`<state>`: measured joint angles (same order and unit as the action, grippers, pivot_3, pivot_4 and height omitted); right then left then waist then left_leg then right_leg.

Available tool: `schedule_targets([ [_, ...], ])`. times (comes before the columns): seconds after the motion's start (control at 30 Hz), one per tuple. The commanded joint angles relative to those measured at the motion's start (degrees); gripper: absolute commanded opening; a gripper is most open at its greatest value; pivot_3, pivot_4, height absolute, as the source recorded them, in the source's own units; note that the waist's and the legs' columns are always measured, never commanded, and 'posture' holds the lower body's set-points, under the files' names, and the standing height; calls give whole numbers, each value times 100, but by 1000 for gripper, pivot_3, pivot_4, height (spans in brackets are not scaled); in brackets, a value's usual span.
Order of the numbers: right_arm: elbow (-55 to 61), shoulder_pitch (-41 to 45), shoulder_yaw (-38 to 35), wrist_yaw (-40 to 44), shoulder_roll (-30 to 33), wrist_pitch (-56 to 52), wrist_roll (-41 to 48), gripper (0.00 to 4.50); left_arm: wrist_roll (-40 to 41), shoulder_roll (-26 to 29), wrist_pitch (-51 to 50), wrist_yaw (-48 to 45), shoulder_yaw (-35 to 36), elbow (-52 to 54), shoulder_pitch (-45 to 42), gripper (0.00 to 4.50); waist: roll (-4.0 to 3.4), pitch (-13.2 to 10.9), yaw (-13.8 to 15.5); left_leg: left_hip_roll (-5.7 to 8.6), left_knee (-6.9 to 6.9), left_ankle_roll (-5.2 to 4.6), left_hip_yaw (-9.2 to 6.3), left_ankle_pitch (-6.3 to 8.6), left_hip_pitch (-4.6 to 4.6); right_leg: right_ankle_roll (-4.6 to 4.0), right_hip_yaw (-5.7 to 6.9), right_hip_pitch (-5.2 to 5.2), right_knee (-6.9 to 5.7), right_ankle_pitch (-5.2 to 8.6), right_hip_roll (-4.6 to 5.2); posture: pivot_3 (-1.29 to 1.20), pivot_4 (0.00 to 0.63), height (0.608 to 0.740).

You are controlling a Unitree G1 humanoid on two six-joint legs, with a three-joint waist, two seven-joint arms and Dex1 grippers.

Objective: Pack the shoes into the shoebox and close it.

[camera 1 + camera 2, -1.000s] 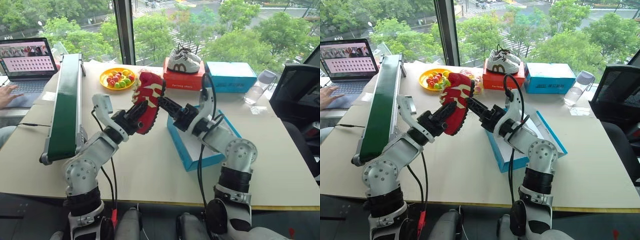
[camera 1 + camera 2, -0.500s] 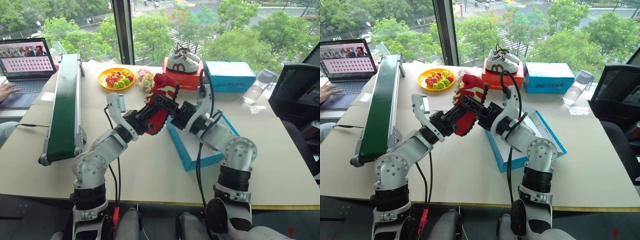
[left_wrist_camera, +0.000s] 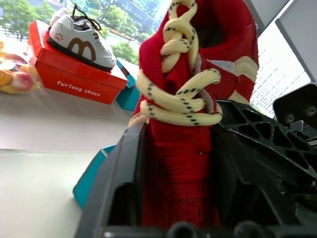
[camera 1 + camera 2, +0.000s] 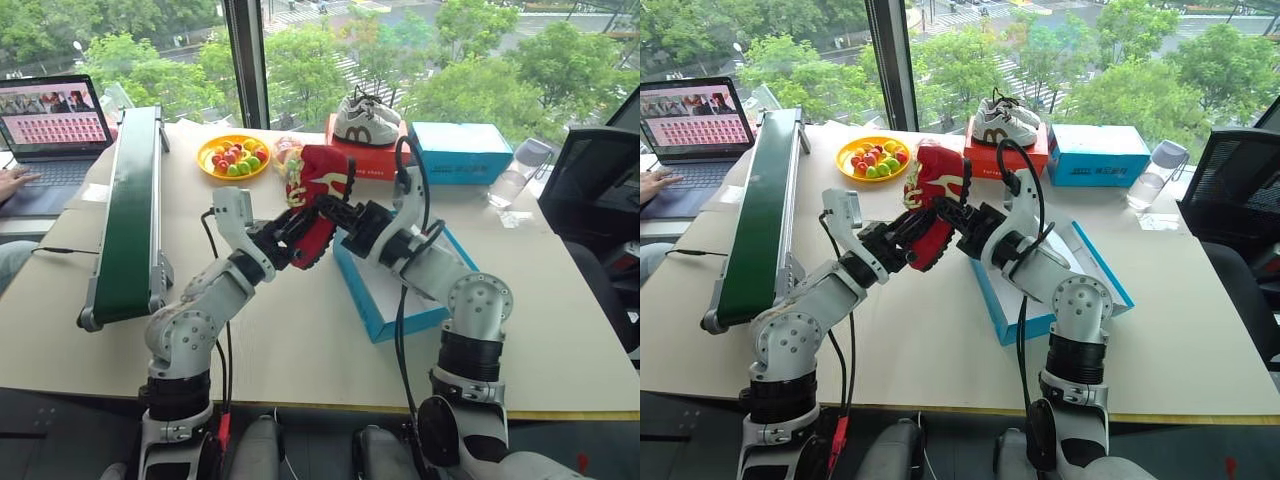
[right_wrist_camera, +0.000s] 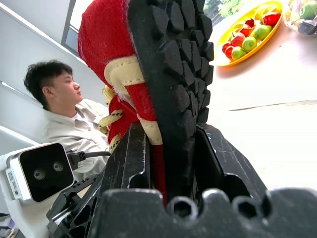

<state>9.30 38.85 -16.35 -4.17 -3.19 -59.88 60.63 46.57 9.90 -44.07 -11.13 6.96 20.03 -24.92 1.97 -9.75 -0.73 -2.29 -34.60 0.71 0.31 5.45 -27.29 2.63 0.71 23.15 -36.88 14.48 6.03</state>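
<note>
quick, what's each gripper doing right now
Left gripper: fingers on either side of the red shoe; whether it grips cannot be told.
Right gripper: closed on the same shoe, across its sole.

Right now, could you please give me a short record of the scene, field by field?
Held item: one red shoe, in the air between both arms
Left gripper: fingers either side of the shoe's laced upper
Right gripper: closed on the shoe's sole edge
Shoebox: teal, open, on the table beneath the right arm
Rear of table: white-and-grey sneakers on a red box, light blue box beside it
Left side: green conveyor, fruit plate, laptop
</note>
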Motion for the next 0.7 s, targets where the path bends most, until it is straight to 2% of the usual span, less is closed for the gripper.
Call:
schedule_targets([
  [0.03, -75, 417, -354, -122, 136, 443, 180, 1021, -84, 156, 41, -279, -217, 270, 128, 2842, -1, 0, 1, 0, 1, 0, 0, 0, 0, 0, 0, 0, 2, 0, 0, 0, 150, 740],
  [0.13, -433, 681, -587, 52, 796, 452, 34, 1021, -208, 557, 28, -631, -357, 506, 409, 2842, -10, -6, 14, -1, 1, 0, 2, 0, -2, 0, 0, 1, 5, 0, 0, 0, 150, 740],
  [0.23, -858, 879, -499, 432, 1613, 281, -255, 1021, -379, 936, 48, -957, -619, 710, 685, 2842, -16, -10, 35, 1, 4, 0, 3, 0, -4, -1, 0, 1, 16, 0, 2, 0, 150, 740],
  [0.33, -1660, 1179, 269, 1330, 2806, -9, -1015, 1021, -298, 1029, 40, -1142, -733, 827, 856, 2842, -22, -13, 33, 0, 17, 0, 7, 1, -3, -5, -1, 4, 23, 3, 3, 0, 150, 740],
  [0.4, -2059, 1334, 823, 1996, 3276, -64, -1387, 1021, -314, 994, 61, -1159, -783, 819, 872, 2842, -23, -14, 24, 0, 27, 0, 15, 0, -3, -11, -7, 10, 28, 6, 4, 0, 150, 740],
  [0.53, -2950, 1655, 2099, 3255, 3793, 367, -2500, 1021, -394, 936, 97, -1197, -865, 763, 852, 2842, -27, -13, -33, -8, 36, -11, 24, 6, 0, -19, -15, 14, 27, 13, -3, 0, 150, 740],
  [0.7, -4521, 2059, 3111, 4312, 3766, 1270, -3804, 1021, -433, 868, 123, -1195, -901, 731, 851, 2842, -29, -15, -5, -10, 29, -13, 25, 6, 0, -16, -19, 17, 18, 13, -14, 0, 150, 740],
])
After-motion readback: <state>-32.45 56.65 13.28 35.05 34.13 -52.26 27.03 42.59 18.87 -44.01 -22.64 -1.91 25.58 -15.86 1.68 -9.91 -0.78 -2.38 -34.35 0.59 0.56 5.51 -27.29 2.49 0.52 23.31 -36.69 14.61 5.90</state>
